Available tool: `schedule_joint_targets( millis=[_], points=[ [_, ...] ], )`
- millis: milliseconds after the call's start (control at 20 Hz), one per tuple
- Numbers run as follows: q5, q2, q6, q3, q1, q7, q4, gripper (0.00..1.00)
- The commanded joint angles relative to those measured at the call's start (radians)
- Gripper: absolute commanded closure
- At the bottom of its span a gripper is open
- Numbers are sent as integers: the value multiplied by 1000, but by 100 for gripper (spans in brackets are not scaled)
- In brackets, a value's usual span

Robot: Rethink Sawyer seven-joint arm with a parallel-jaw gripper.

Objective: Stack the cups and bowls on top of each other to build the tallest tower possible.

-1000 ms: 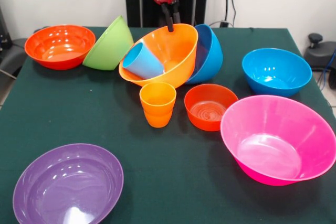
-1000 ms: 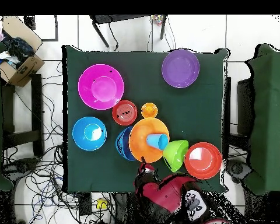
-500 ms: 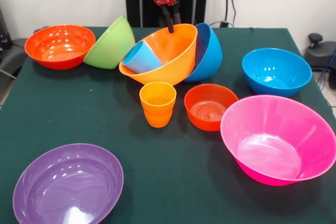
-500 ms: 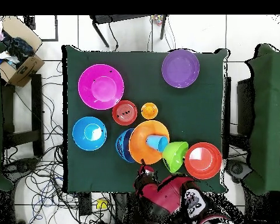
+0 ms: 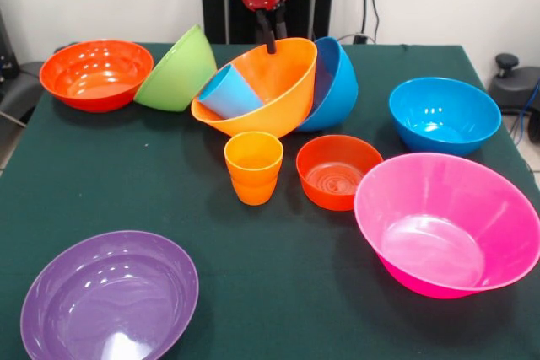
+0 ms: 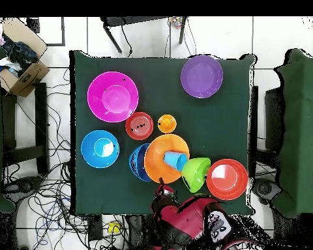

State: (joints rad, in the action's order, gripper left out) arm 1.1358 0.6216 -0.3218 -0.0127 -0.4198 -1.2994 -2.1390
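My gripper (image 5: 270,46) reaches down from the far side and is shut on the far rim of the big orange bowl (image 5: 261,90). That bowl is tilted toward the camera and holds the light blue cup (image 5: 226,95) lying on its side. It leans on a tilted blue bowl (image 5: 339,82) behind it. An orange cup (image 5: 253,166) stands upright in front. In the overhead view the gripper (image 6: 161,189) is at the lower edge of the orange bowl (image 6: 160,168), which holds the blue cup (image 6: 175,159). No tower stands.
A lime green bowl (image 5: 177,69) leans on a red-orange bowl (image 5: 95,73) at the left. A small red-orange bowl (image 5: 337,171), a second blue bowl (image 5: 445,114), the large pink bowl (image 5: 447,225) and the purple bowl (image 5: 110,297) sit upright.
The orange bowl sits about as it did, with the blue cup inside it. The gripper shifted slightly left at the rim.
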Motion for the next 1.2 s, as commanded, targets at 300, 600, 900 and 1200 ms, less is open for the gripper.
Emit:
schedule_joint_targets(
  millis=[300, 600, 900, 1200],
  points=[
    [47, 46, -127, -42, 5, -74, 91, 0],
    [38, 28, -166, -26, 14, -53, 114, 0],
    [29, -4, -193, -7, 24, -39, 135, 0],
    [21, -22, -200, 8, 36, -35, 146, 0]
  ],
)
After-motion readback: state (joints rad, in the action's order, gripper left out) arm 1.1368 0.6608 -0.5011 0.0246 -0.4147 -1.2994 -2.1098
